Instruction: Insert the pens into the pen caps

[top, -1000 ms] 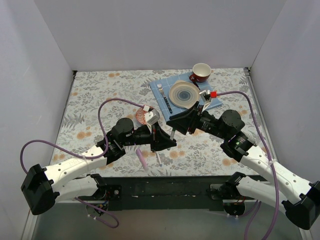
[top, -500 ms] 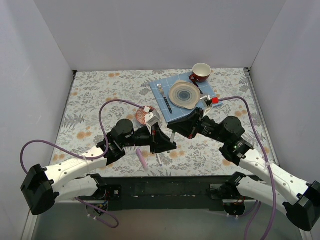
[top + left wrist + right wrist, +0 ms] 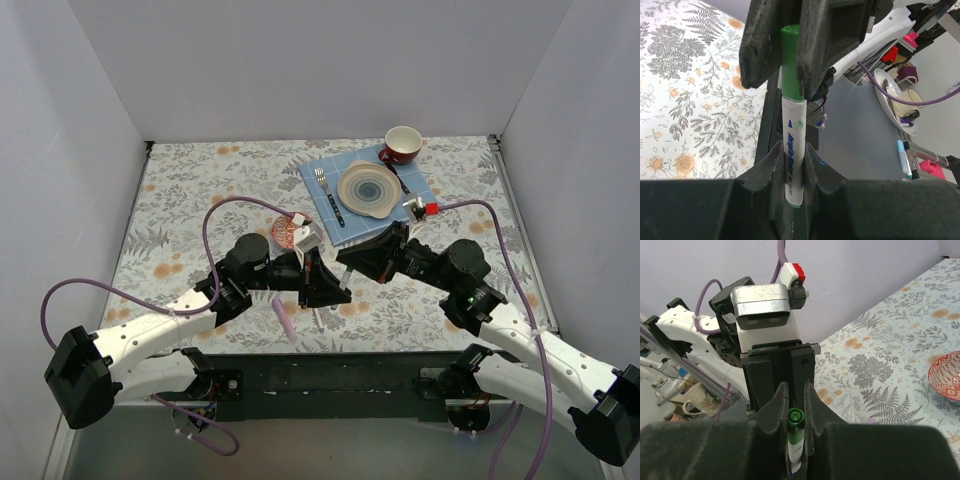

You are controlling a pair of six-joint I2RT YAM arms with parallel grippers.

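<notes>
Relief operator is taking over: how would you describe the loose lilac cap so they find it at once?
On the floral table, look at its near edge, just below the left end effector in the top view. The lilac cap lies flat there beside a thin white stick; it is the thicker, pink-lilac one.

A floral-print cloth covers the counter (image 3: 200,190). A blue mat (image 3: 340,165) lies on it, turned at an angle. A round plate (image 3: 369,189) with blue rings sits on the middle of the mat. A metal fork (image 3: 321,181) lies along the mat's left strip, with a dark-handled knife (image 3: 337,210) on the other side of the plate. A red cup (image 3: 403,143), white inside, stands at the mat's far corner. A small red patterned bowl (image 3: 283,233) sits off the mat, just beside its near-left edge.
</notes>
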